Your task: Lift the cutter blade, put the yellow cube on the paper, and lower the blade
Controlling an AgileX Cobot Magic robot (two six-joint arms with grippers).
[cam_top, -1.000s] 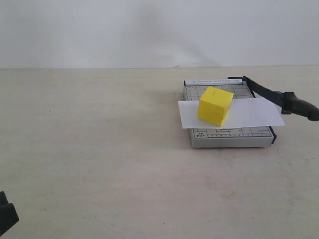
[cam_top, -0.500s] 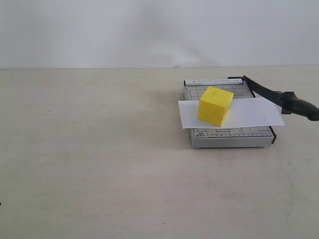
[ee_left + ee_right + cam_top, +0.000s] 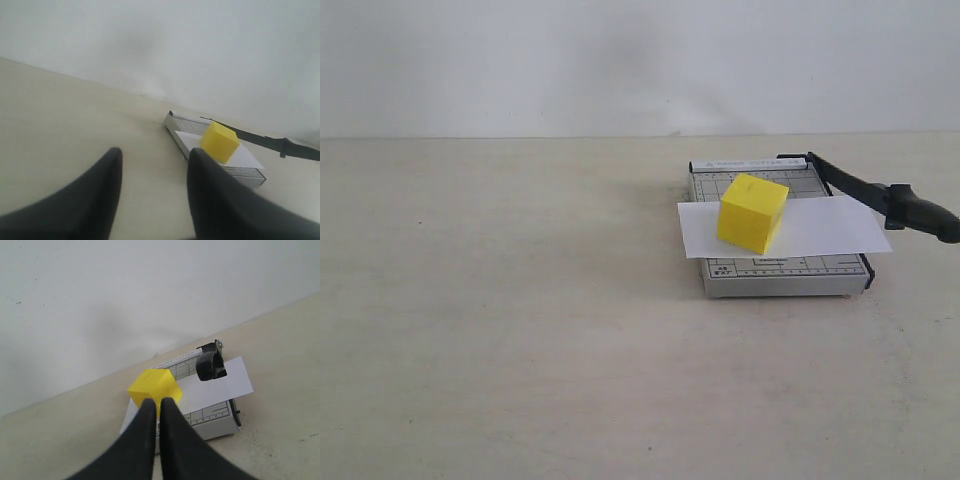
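Cube is on the paper and the blade is up; the last step, lowering the blade, is not yet done.
On the table, paper lies across the trimmer base. The cutter blade is angled up off the base's right edge and the yellow cube sits on the paper. Left gripper is spread wide and empty; right gripper is nearly closed and empty. Next, probably: the right gripper opens, takes the blade's thick end and presses it down.

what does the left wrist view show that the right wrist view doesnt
Only the left wrist view: the left gripper, fingers wide apart and empty, and the long thin black cutter blade seen side-on. Only the right wrist view: the right gripper, fingers almost touching and empty, and printed ruler marks on the grey trimmer base. Both: the small yellow cube sitting on the white paper sheet across that base.
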